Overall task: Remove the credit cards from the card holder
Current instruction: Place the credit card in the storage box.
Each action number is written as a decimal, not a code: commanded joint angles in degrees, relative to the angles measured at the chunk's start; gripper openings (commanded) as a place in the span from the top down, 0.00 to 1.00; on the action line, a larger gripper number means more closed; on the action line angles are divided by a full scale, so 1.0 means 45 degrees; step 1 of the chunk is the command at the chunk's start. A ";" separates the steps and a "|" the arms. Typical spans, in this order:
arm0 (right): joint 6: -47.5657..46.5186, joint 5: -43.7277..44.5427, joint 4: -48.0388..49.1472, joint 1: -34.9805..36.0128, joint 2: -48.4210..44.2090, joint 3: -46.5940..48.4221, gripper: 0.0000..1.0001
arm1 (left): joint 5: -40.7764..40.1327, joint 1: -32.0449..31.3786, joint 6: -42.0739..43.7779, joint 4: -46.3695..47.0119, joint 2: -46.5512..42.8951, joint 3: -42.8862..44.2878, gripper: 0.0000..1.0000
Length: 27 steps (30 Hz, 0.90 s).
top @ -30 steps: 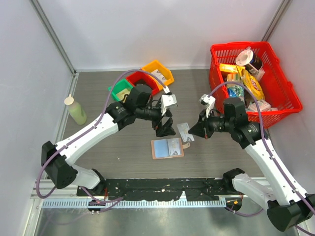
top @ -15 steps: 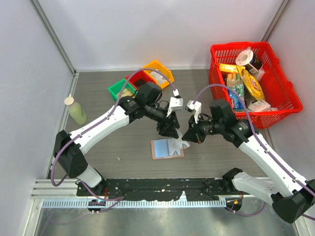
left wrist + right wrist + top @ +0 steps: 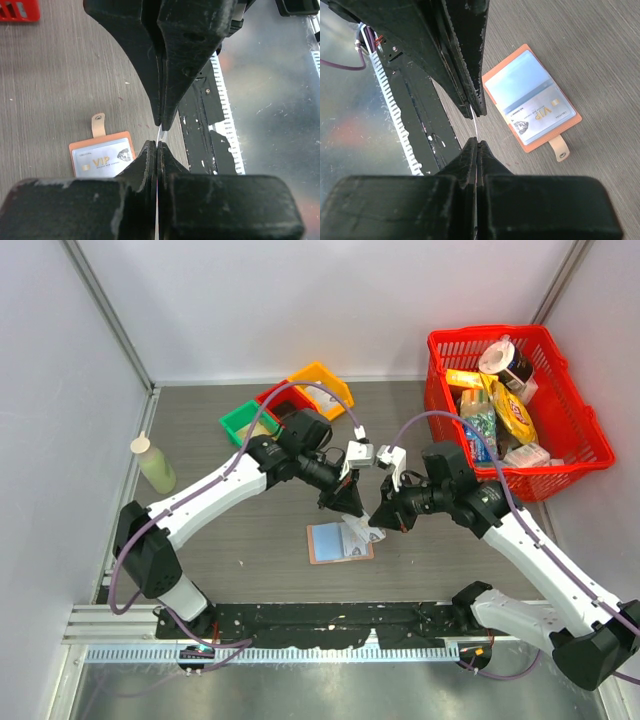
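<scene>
The left hand (image 3: 157, 145) has its two fingers pressed together on the thin edge of one pale credit card (image 3: 159, 134), and the right hand (image 3: 476, 142) is closed in the same way on an adjacent edge of this card, so the two hands meet tip to tip with only a short strip of the card visible between them. I judge that the card is held by both at once because it is being given from one hand to the other, or steadied for a better grip; which hand will let go I cannot tell. The card hangs in the air just above the card holder (image 3: 516, 86), slightly to the side nearer the arms' bases, and does not touch it. The card holder lies opened flat on the worktop (image 3: 600, 45), inner side up, its small snap tab pointing away from the fold. One half shows only the pale blue-grey lining and looks empty; the other half has a VIP card (image 3: 542, 115) in its pocket, so in my judgement the task is partly done and this second card remains to be pulled out. Lying spread open like this, the holder gives easy access to the pocket. Well beyond the card holder, at the far edge of the worktop, stand a green bin (image 3: 238, 421), a red bin (image 3: 280, 397) and a yellow bin (image 3: 325, 378); what is inside them I cannot make out. Far from the holder, on the right arm's side, a red basket (image 3: 592, 456) is filled with mixed packets and containers. A bottle (image 3: 154, 466) of pale liquid stands well apart, on the left arm's side.
</scene>
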 commanded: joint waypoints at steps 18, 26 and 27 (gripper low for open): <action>0.5365 0.6384 0.5615 -0.0014 -0.3118 -0.2565 0.08 | -0.8203 0.4717 -1.1926 0.9848 0.0185 -0.2451 1.00; 0.6714 0.7770 0.7238 -0.0014 -0.4154 -0.4285 0.08 | -1.0237 0.5558 -1.4219 1.1474 0.4166 0.0669 1.00; 0.6695 0.7810 0.7297 -0.0014 -0.4271 -0.4345 0.08 | -1.0237 0.5617 -1.4239 1.1357 0.4849 0.1313 1.00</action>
